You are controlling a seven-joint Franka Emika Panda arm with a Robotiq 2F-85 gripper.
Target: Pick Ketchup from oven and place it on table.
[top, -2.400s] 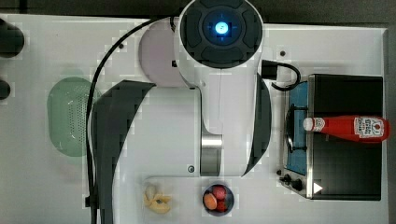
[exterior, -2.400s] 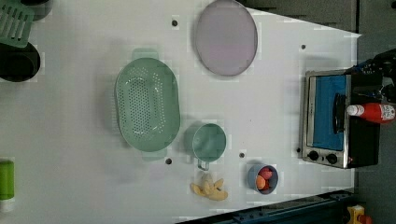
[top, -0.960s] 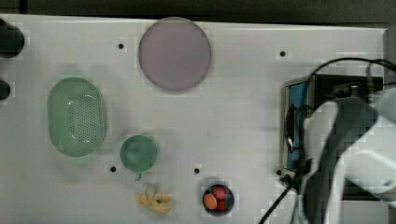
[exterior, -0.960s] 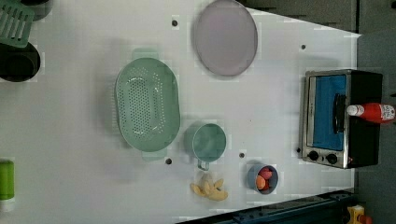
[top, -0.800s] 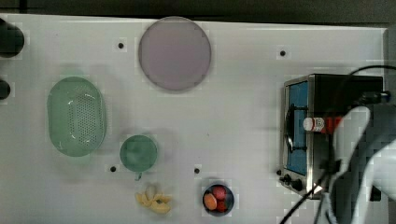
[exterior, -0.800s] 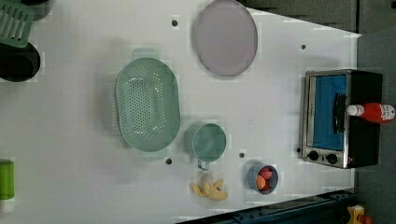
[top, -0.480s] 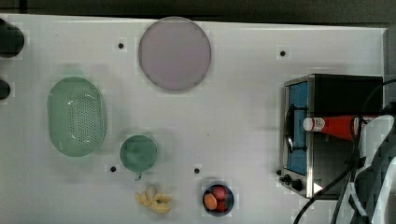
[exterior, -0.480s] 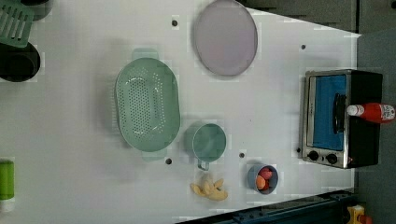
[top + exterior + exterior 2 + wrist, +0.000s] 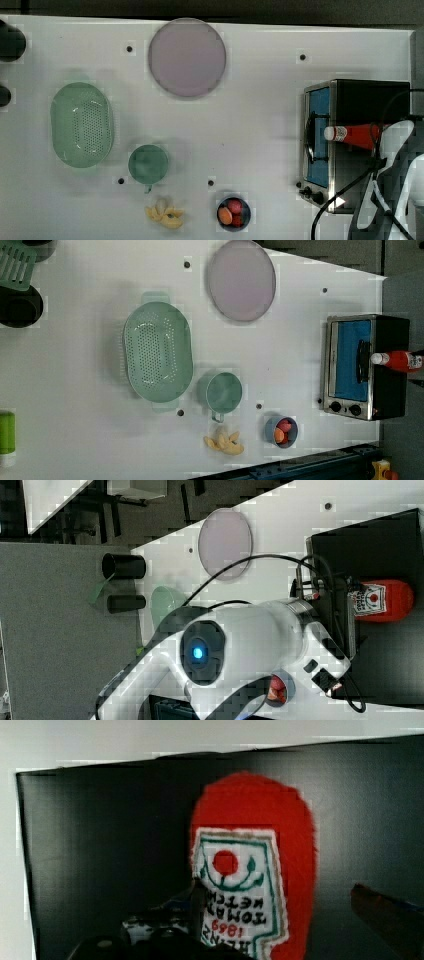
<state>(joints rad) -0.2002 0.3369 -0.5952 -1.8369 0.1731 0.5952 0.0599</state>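
slim red squeeze ketchup bottle lying flat on black oven top, cap toward door edge | gripper above it, spread wide, empty

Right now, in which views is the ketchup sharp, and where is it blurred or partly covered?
In the wrist view the ketchup has fuzzy red edges, though its label is readable. In the top view the arm and a black cable cover its base end, while the white cap stays clear over the oven. In the left view it is small but uncovered.
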